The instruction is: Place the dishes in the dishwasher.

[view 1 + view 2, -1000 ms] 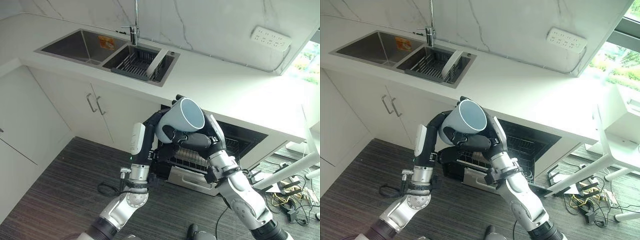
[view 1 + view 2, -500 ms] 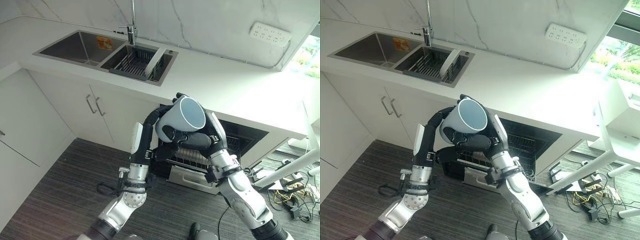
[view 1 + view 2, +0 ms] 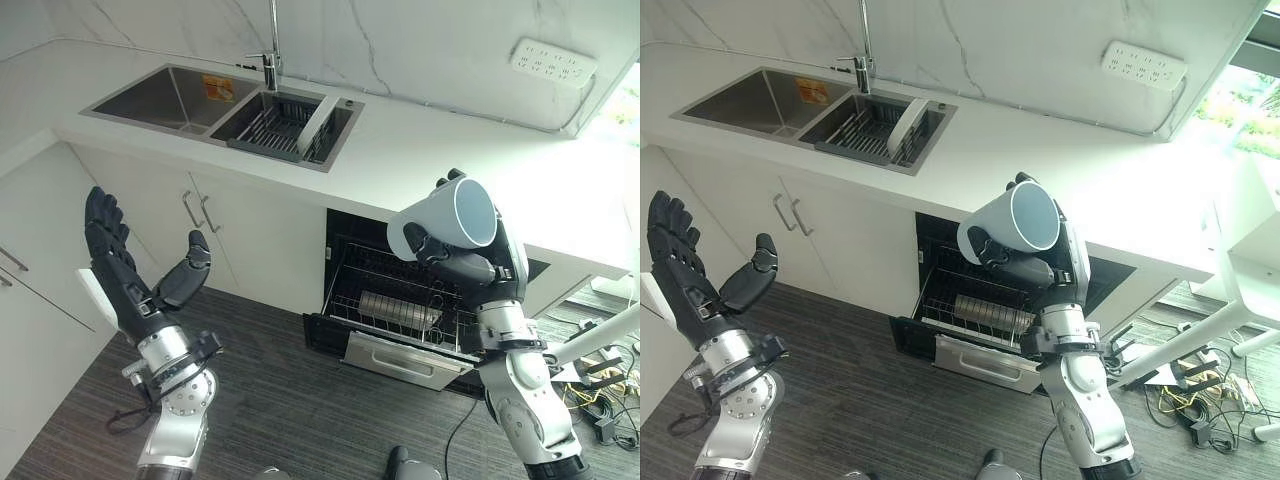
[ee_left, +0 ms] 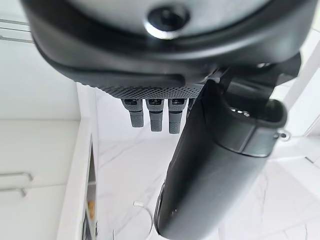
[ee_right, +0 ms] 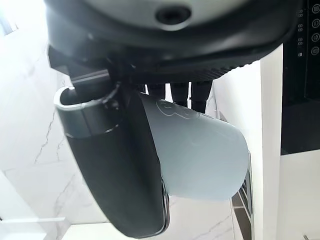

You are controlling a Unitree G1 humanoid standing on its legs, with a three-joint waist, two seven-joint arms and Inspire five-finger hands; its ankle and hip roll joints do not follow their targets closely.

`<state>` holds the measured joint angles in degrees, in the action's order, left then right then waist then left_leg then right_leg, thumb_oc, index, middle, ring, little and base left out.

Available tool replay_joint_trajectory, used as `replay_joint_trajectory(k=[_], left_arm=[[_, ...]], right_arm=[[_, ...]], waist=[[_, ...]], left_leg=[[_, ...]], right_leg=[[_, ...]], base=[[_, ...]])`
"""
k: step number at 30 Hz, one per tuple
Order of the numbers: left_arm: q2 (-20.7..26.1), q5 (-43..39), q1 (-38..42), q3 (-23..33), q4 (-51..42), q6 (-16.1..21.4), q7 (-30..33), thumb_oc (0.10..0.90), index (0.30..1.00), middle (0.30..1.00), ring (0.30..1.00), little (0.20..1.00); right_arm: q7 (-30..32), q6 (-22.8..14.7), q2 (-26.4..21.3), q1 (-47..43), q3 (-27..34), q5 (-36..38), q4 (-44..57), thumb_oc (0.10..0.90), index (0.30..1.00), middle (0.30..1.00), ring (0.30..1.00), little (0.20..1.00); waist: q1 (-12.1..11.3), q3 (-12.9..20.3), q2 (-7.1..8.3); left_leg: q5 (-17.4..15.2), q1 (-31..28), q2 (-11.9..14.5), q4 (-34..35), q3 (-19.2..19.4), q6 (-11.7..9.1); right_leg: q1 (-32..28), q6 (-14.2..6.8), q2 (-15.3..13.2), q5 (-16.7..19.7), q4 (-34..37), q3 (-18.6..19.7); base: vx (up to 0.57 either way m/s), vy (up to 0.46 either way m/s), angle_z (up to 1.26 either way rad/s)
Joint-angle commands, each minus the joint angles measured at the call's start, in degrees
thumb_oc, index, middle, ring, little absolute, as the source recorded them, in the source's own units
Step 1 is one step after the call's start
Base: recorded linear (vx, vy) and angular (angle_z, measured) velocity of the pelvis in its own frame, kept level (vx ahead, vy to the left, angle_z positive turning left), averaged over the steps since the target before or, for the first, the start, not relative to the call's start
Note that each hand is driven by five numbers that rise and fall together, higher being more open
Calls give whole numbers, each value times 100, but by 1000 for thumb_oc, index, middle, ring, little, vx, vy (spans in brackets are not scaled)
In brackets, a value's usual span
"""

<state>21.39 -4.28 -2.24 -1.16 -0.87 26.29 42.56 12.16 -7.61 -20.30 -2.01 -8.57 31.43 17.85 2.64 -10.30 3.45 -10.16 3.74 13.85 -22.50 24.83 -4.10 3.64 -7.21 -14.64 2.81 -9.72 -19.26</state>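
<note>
A pale blue-grey mug (image 3: 443, 222) is held up in the air on its side, mouth toward the right, with my right hand (image 3: 470, 268) curled round it; the right wrist view shows the mug (image 5: 200, 150) against the thumb. It hangs above the open dishwasher (image 3: 400, 310), whose wire rack (image 3: 385, 305) is pulled out and holds a metal dish (image 3: 398, 309). My left hand (image 3: 125, 268) is raised far to the left, in front of the cabinets, fingers straight and spread, holding nothing. A white plate (image 3: 317, 122) stands on edge in the sink's dark rack (image 3: 275, 122).
A white counter (image 3: 440, 165) runs over the dishwasher, with a double steel sink (image 3: 165, 97) and tap (image 3: 270, 60). White cabinet doors (image 3: 250, 240) with handles stand left of the dishwasher. A wall socket strip (image 3: 552, 60) is at upper right; white furniture legs (image 3: 600, 335) stand at right.
My left hand has let go of the mug and swung out to the left, open. My right hand has carried the mug to the right, over the dishwasher rack. The camera has shifted slightly.
</note>
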Motion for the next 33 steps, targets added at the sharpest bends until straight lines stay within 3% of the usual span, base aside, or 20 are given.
replay_joint_trajectory(k=[1, 6, 9, 11, 14, 15, 20, 26, 30, 33], left_arm=[[274, -155, 339, -209, -747, 532, -450, 800, 900, 900, 900, 900], [363, -276, 365, -186, -916, 408, -1066, 800, 900, 900, 900, 900], [442, -660, 406, -217, -946, 232, -1878, 800, 900, 900, 900, 900], [534, -883, 467, -320, -1006, 7, -2765, 800, 900, 900, 900, 900], [664, -902, 561, -428, -1069, -184, -3475, 800, 900, 900, 900, 900], [817, -888, 668, -515, -1136, -394, -4112, 800, 900, 900, 900, 900], [1320, -461, 911, -773, -1044, -826, -5243, 800, 900, 900, 900, 900], [1844, -412, 1157, -985, -845, -1247, -5942, 800, 900, 900, 900, 900], [1994, -78, 1451, -1234, -604, -1516, -6071, 800, 900, 900, 900, 900], [1998, 88, 1614, -1351, -478, -1642, -6117, 800, 900, 900, 900, 900]], right_arm=[[-3, -832, 70, -367, 394, -331, 717, 400, 300, 300, 300, 300], [95, -869, 46, -306, 556, -335, 670, 400, 300, 300, 300, 300], [62, -877, 24, -258, 668, -311, 665, 400, 300, 300, 300, 300], [32, -868, 1, -234, 739, -302, 659, 400, 300, 300, 300, 300], [-57, -860, -6, -206, 807, -339, 647, 400, 300, 300, 300, 300], [-140, -830, -83, -183, 901, -337, 667, 400, 300, 300, 300, 300], [-350, -739, -328, -138, 1101, -249, 658, 400, 300, 300, 300, 300], [-623, -556, -594, -82, 1289, -108, 690, 400, 300, 300, 300, 300], [-902, -401, -736, -84, 1380, -18, 688, 400, 300, 300, 300, 300], [-991, -356, -799, -93, 1409, -16, 698, 400, 300, 300, 300, 300]], waist=[[-23, 316, -77], [46, 305, -87], [107, 302, -108], [177, 295, -149], [254, 292, -200], [350, 298, -256], [600, 316, -405], [857, 337, -541], [1033, 373, -651], [1115, 356, -647]], left_leg=[[-415, -581, 2, 531, -708, -104], [-417, -578, 13, 531, -679, -98], [-414, -580, 17, 531, -653, -99], [-408, -579, 25, 531, -611, -90], [-400, -569, 33, 531, -559, -84], [-391, -560, 47, 531, -505, -88], [-385, -566, 63, 531, -352, -104], [-404, -614, 56, 531, -153, -88], [-568, -725, 6, 531, -106, -81], [-447, -680, 4, 531, 38, -45]], right_leg=[[134, -267, -143, -796, -747, 3], [189, -265, -119, -785, -747, 54], [235, -275, -101, -771, -747, 100], [292, -275, -76, -756, -747, 153], [356, -273, -43, -748, -747, 218], [423, -276, -3, -747, -747, 292], [596, -282, 81, -728, -747, 513], [751, -307, 141, -698, -747, 747], [766, -387, 186, -792, -747, 961], [848, -329, 194, -690, -747, 996]], base=[[0, 0, 0], [-1, -1, -1], [2, -4, -2], [3, -14, -11], [0, -12, -19], [3, -13, -12], [4, 22, -38], [10, 53, -25], [59, 97, -31], [12, 57, -25]])
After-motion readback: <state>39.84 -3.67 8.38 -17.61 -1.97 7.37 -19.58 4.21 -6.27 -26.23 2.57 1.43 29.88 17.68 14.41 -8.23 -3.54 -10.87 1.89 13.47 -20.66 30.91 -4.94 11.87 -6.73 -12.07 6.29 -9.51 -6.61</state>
